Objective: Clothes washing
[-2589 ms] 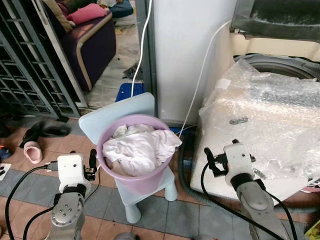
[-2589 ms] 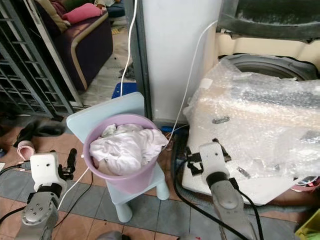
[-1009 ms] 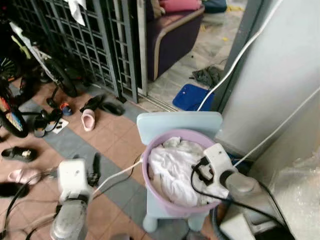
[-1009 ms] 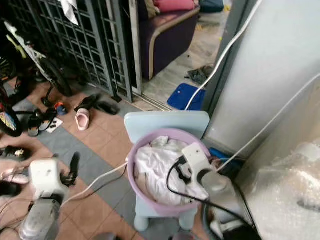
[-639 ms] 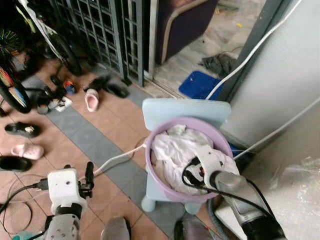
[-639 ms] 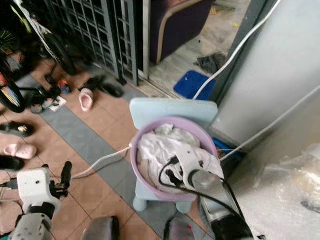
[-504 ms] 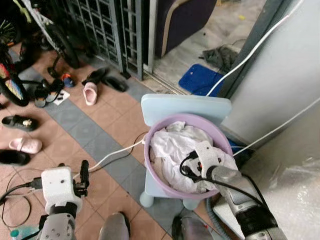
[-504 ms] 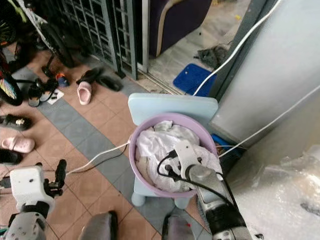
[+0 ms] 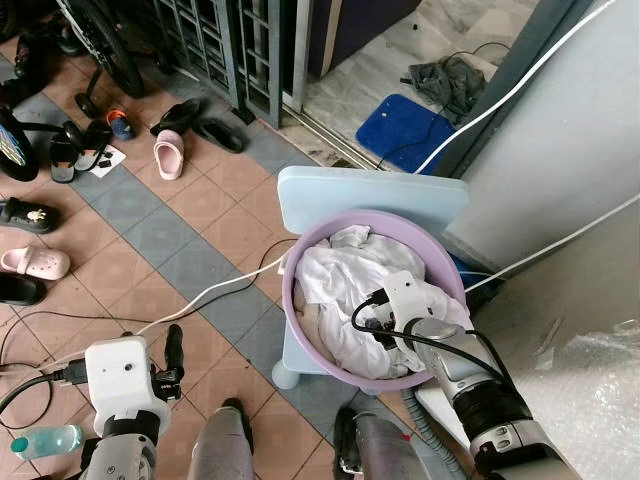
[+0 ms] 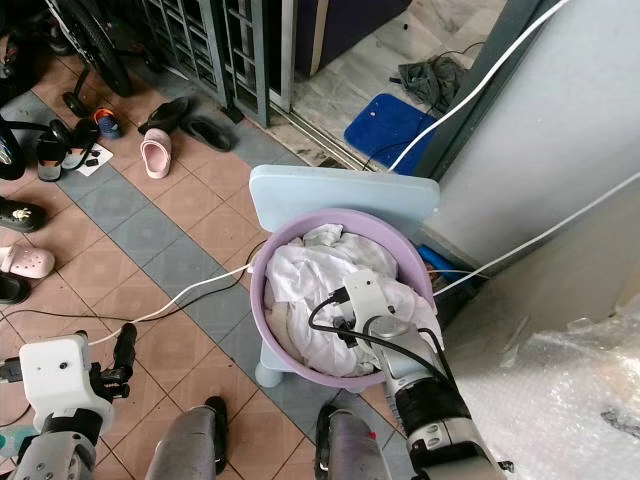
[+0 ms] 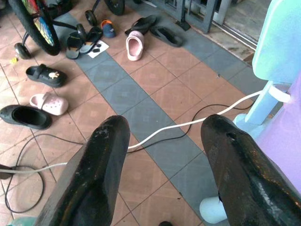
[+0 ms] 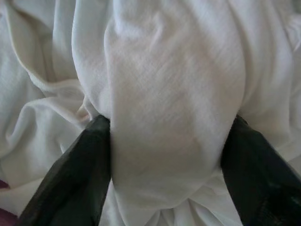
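A purple laundry basket [image 9: 291, 318] full of white clothes [image 9: 335, 285] stands on a light blue chair [image 9: 370, 195]. My right gripper [image 9: 374, 325] is down inside the basket, pressed into the pile. In the right wrist view its black fingers [image 12: 75, 174] stand wide apart, open, on either side of a bulge of white cloth [image 12: 169, 94]. My left gripper [image 9: 172, 356] hangs low at the left, open and holding nothing, over the tiled floor [image 11: 155, 89].
A white cable [image 9: 210, 300] runs across the tiles to the chair. Shoes and slippers [image 9: 165, 155] lie by a metal gate, with a bicycle wheel [image 9: 100, 45] and a blue mat [image 9: 405, 120] nearby. A bubble-wrapped machine [image 9: 590, 390] stands at the right, and a bottle [image 9: 40, 440] lies bottom left.
The camera has tilted down over the basket. My right gripper has gone from above the basket's rim down into the white clothes. The left arm still hangs at the left.
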